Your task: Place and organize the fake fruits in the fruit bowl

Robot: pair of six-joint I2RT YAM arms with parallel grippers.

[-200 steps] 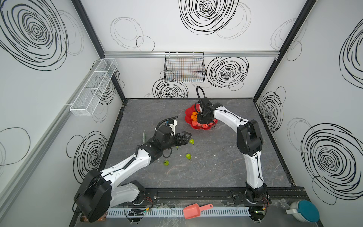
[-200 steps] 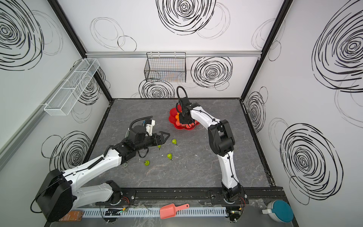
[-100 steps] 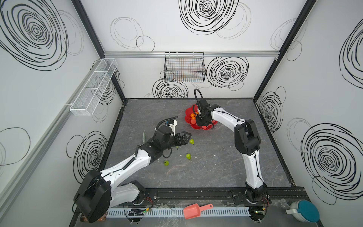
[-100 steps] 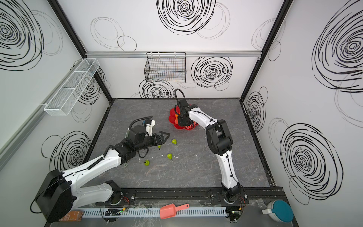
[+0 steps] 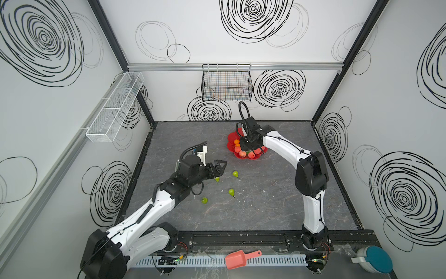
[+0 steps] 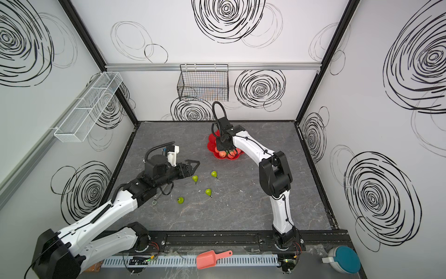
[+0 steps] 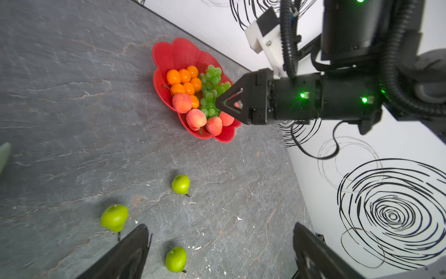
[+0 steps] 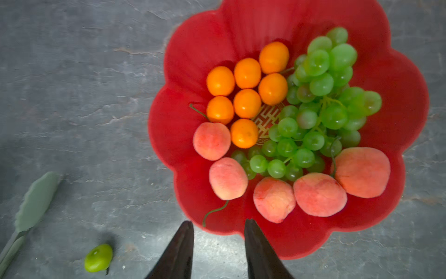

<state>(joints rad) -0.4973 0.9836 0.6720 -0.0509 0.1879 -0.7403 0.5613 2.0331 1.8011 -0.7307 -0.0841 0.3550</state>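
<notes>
A: What's in the fruit bowl (image 8: 391,72)?
B: 7 oranges (image 8: 247,103), 5 peaches (image 8: 228,178), 1 bunch of grapes (image 8: 313,96). 4 pears (image 5: 235,174) lie on the bench (image 5: 265,205).
A: Grippers?
B: Left gripper (image 5: 222,168) spread wide, empty, near the pears; right gripper (image 8: 219,221) slightly parted, empty, over the bowl's rim.

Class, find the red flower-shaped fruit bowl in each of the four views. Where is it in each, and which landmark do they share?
In a top view: fruit bowl at the back of the table, just right of picture centre.
In a top view: fruit bowl at the back of the table, at picture centre.
Left wrist: fruit bowl in the upper middle.
Right wrist: fruit bowl fills the right half.
Shared landmark: the peaches along its rim.
</notes>
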